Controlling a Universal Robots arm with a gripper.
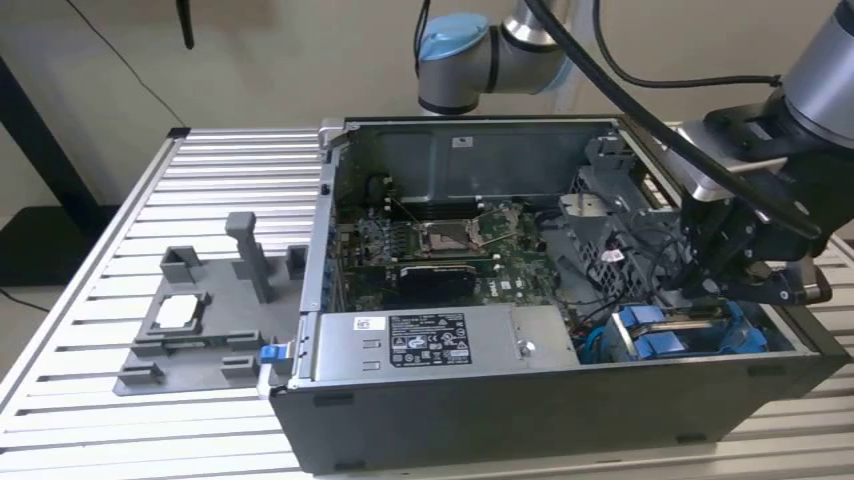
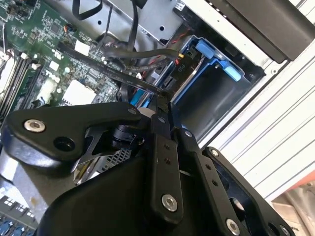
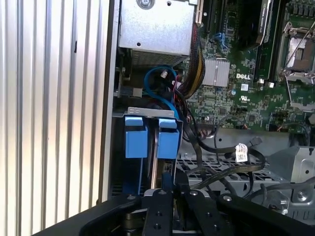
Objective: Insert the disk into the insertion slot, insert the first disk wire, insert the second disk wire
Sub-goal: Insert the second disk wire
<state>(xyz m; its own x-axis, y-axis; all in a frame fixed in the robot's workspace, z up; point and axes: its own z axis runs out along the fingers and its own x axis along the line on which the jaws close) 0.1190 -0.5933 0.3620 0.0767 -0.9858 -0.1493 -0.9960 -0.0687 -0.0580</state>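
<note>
An open black computer case [image 1: 534, 300] lies on a ribbed aluminium tabletop [image 1: 94, 400], its motherboard [image 1: 447, 240] facing up and a grey power supply box [image 1: 427, 340] along its near wall. Beside the case, toward the exterior view's left, a grey plastic fixture [image 1: 200, 320] with upright posts stands on the tabletop.

The disk [image 1: 681, 335] sits down in the insertion slot [image 3: 147, 112] at the case's near corner on the exterior view's right — its bright blue carrier tabs [image 3: 147, 135] stand side by side under the slot's grey sheet-metal lip in the first wrist view, and the blue frame [image 2: 216, 61] shows again in the second wrist view.

The claw [image 1: 707, 285] hangs from the robot arm [image 1: 801, 110] directly over the disk, reaching into the case. In the second wrist view its slim black fingers [image 2: 162, 110] are drawn together with almost no gap, their tips at a black cable [image 2: 118, 76] running along the disk's edge — whether they actually pinch the cable or its plug I cannot tell. More black cables [image 3: 221, 162] loop across the metal bay nearby, and a blue cable [image 3: 162, 86] curls by the power supply.
</note>
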